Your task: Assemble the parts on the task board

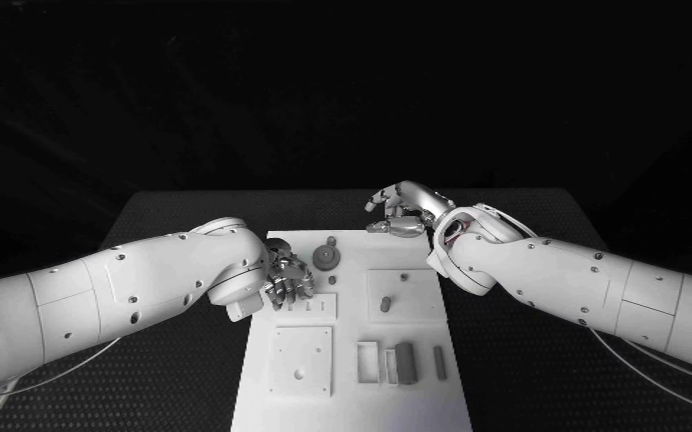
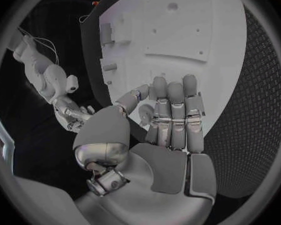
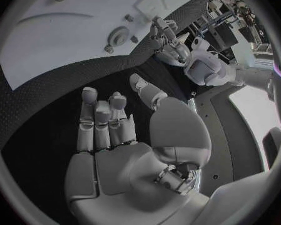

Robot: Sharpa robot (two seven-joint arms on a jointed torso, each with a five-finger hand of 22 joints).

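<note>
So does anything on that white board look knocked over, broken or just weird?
Nothing stands out. The board lies square on the table, and the parts on it, such as the round part and the bars, sit in tidy places. The left hand is over the board's left side; the right hand hovers past its far edge, holding nothing.

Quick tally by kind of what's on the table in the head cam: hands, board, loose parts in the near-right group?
Task board: 1
Robot hands: 2 (left hand, right hand)
Open boxes and bar-like parts in the near-right group: 4, as best the head view shows
Round gear-like part: 1
Total: 8
</note>
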